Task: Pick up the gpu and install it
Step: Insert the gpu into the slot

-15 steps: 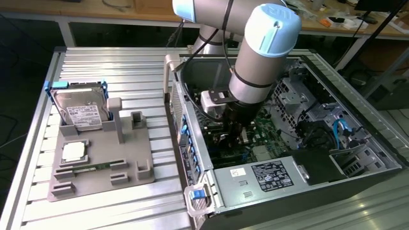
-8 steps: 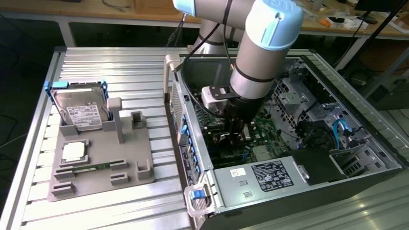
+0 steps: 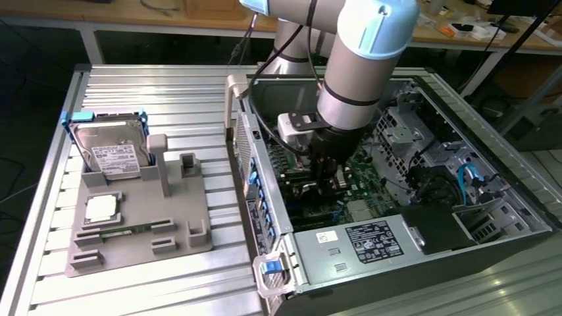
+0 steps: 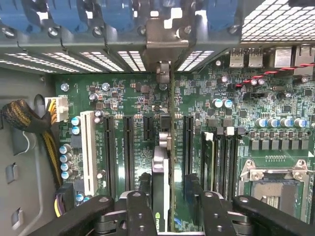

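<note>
Closest to the wrist camera, the gripper (image 4: 165,216) has its two black fingers (image 4: 140,211) about half open on either side of the graphics card (image 4: 161,172). The card is seen edge-on, standing upright over the green motherboard (image 4: 123,98) among the long black slots (image 4: 127,147). Its metal end bracket (image 4: 164,51) reaches the case's rear wall, beside a row of blue clips (image 4: 118,14). A white slot (image 4: 88,152), a yellow-and-black cable bundle (image 4: 19,118) and the empty processor socket (image 4: 275,189) lie around it on the board. I cannot tell whether the card's edge is seated in a slot. In the exterior view the arm (image 3: 356,79) comes down from the upper middle of the frame and points almost straight down into the open computer case (image 3: 491,257), which lies on its side at the centre and right. The arm's thick wrist and the gripper body stand in front of the slots there, so the card itself is hard to make out. A boxy power supply (image 3: 369,240) with a black label fills the case's near corner. At the exterior view's left, on the slatted metal table (image 3: 158,85), a grey holder (image 3: 141,253) carries a hard drive (image 3: 110,151) propped up in a blue frame, a square chip (image 3: 101,209) and a narrow memory stick (image 3: 123,230), all well apart from the gripper.
</note>
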Motion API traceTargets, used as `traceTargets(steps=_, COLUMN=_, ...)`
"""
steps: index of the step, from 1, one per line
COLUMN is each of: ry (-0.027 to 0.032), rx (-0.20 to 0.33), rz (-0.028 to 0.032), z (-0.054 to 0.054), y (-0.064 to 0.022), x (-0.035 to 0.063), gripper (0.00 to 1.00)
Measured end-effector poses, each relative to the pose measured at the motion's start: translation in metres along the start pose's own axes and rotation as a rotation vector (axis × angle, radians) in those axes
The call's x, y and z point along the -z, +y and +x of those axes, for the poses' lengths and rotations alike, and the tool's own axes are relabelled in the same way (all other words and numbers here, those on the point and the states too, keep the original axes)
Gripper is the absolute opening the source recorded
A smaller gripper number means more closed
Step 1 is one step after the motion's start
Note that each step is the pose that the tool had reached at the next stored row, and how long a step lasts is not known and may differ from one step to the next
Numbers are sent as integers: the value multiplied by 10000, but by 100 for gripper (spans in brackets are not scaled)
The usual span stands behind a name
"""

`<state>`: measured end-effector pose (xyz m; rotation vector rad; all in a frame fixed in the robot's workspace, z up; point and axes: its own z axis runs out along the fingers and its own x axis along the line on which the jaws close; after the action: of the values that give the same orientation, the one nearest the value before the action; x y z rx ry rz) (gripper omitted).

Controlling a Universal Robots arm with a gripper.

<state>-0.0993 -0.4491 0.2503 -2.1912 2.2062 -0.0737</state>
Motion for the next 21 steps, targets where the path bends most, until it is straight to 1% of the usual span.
traceTargets(steps=1, ry=8, rx=1, rz=18, z=-3, y=0, x=8, gripper=34)
traceTargets(steps=3, ry=17, rx=1, rz=50, z=-9, y=2, x=19, gripper=34)
traceTargets(steps=4, ry=23, rx=0, rz=66, z=-12, y=3, x=24, gripper=27)
traceTargets(steps=8, ry=35, rx=1, rz=142, z=-18, y=12, x=33, gripper=27)
traceTargets(steps=10, ry=36, rx=2, rz=154, z=-18, y=20, x=32, gripper=27)
traceTargets(steps=12, ry=33, rx=2, rz=150, z=-16, y=36, x=17, gripper=27)
traceTargets(steps=14, ry=4, rx=0, rz=154, z=-18, y=47, x=-12, gripper=27)
traceTargets(steps=15, ry=0, rx=-1, rz=156, z=-18, y=51, x=-21, gripper=27)
traceTargets(steps=21, ry=1, rx=0, rz=153, z=-18, y=71, x=-69, gripper=27)
